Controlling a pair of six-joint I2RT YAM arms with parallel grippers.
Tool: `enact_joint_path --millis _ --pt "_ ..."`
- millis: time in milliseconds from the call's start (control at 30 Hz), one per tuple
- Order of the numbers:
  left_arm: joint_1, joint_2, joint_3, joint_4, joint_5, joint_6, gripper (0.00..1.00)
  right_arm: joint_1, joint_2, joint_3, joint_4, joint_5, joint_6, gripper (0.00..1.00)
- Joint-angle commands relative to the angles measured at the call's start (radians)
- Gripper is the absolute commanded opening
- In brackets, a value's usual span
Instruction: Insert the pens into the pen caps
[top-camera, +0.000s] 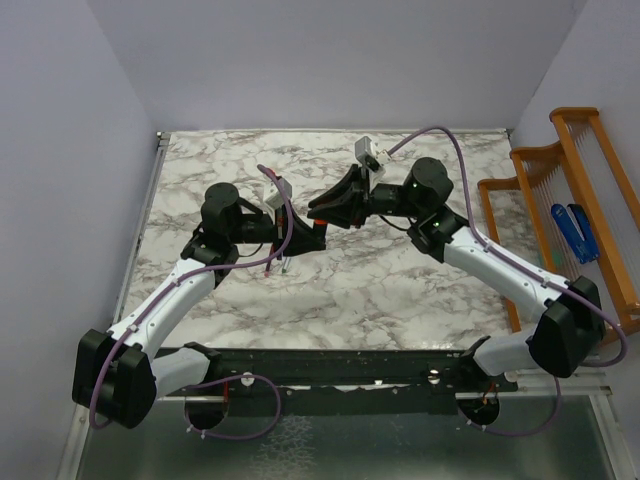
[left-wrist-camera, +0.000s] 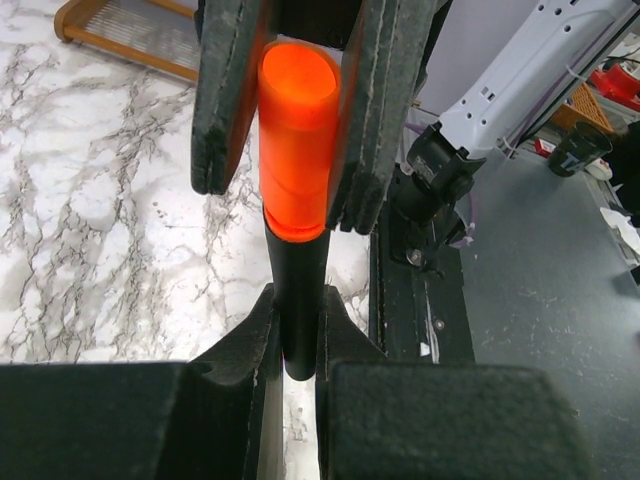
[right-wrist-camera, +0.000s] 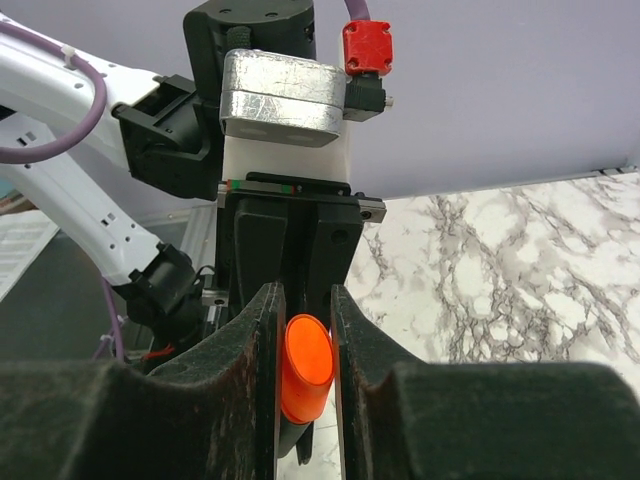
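The black marker (left-wrist-camera: 300, 300) is gripped by its body in my left gripper (left-wrist-camera: 297, 300), which is shut on it. The bright orange cap (left-wrist-camera: 297, 140) sits on the marker's far end, seated down to the black body. My right gripper (right-wrist-camera: 302, 300) is shut on the orange cap (right-wrist-camera: 305, 365), its fingers (left-wrist-camera: 375, 100) on either side of it. In the top view the left gripper (top-camera: 310, 240) and right gripper (top-camera: 320, 213) meet tip to tip above the table's middle. A slim red-pink pen (top-camera: 268, 266) and a silver-grey pen (top-camera: 287, 262) lie under the left arm. The magenta cap is out of view.
An orange wooden rack (top-camera: 600, 190) stands off the table's right edge, with a blue object (top-camera: 575, 230) in it. The marble table top (top-camera: 400, 290) ends in a black rail (top-camera: 350, 370) at the near side.
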Motion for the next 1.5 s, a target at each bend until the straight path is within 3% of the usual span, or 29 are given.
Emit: enact_joint_path --millis 0,500,1467 --pt "0.000 -0.001 0.025 0.037 0.024 0.006 0.00 0.006 0.025 0.042 -0.058 -0.118 0.010 0.25" --pt "0.000 -0.009 0.018 0.037 -0.012 0.016 0.00 0.006 0.043 0.090 -0.113 -0.239 0.040 0.22" --pt "0.003 -0.027 -0.001 0.024 -0.114 0.043 0.00 0.007 -0.020 0.055 -0.156 -0.249 0.042 0.20"
